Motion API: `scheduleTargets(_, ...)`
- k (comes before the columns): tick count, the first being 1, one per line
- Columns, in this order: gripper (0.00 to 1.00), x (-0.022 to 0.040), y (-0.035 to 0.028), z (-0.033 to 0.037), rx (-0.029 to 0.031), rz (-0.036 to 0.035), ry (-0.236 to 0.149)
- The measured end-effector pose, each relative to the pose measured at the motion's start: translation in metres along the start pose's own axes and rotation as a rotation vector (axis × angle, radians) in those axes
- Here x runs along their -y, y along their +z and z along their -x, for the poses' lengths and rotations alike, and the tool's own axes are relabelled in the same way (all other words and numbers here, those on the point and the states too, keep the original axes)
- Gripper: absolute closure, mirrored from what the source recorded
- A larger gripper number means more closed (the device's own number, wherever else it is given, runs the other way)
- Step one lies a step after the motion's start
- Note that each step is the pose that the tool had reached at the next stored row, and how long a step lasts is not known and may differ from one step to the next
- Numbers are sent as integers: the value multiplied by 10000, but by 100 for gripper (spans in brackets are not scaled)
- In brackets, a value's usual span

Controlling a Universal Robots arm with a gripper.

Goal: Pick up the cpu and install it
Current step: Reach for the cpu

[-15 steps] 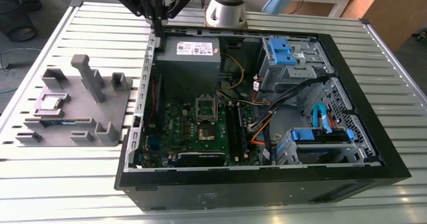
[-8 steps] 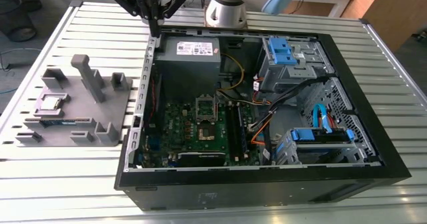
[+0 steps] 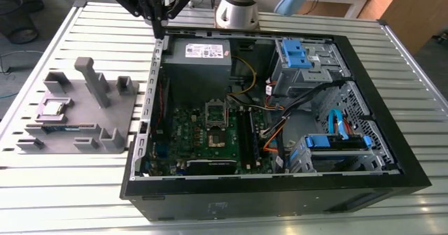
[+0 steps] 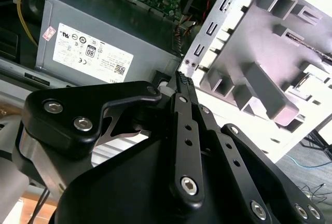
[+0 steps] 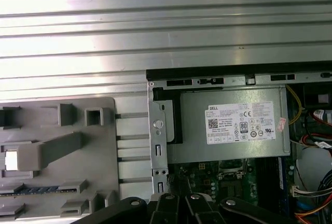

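One stage is in hand, the pick-up, and it is not yet begun. Your end effector [image 3: 159,33] hangs closed and empty, fingertips together. It is above the corner of the computer case [image 3: 280,193] by the power supply [image 3: 201,51] and well apart from the cpu [image 3: 54,108]. The cpu lies flat in a recess of the grey holder [image 3: 129,108]. That holder sits on the worktop [image 3: 63,193] beside the case, toward the worktop's edge on the exterior view's left. The socket [image 3: 215,135] on the motherboard looks vacant, so nothing is installed.

Judgement: the pick-up calls for you to carry the end effector across to the holder and open the jaws. You must then descend square over the chip, since the recess walls appear to leave little room.

Not verifiable:
- the cpu's orientation mark
- whether the socket's retaining frame stands open
- the condition of the socket contacts

In the first wrist view the cpu [image 5: 10,160] is washed out by glare and partly cut off.
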State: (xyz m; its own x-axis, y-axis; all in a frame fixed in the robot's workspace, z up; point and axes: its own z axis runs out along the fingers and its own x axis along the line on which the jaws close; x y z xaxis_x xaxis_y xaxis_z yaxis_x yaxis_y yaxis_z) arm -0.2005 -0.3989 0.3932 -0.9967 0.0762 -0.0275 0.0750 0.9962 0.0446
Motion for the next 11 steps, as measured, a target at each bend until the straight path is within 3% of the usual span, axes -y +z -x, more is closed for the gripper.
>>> scheduleTargets(11, 89, 5, -2, -69, 4, 1, 0)
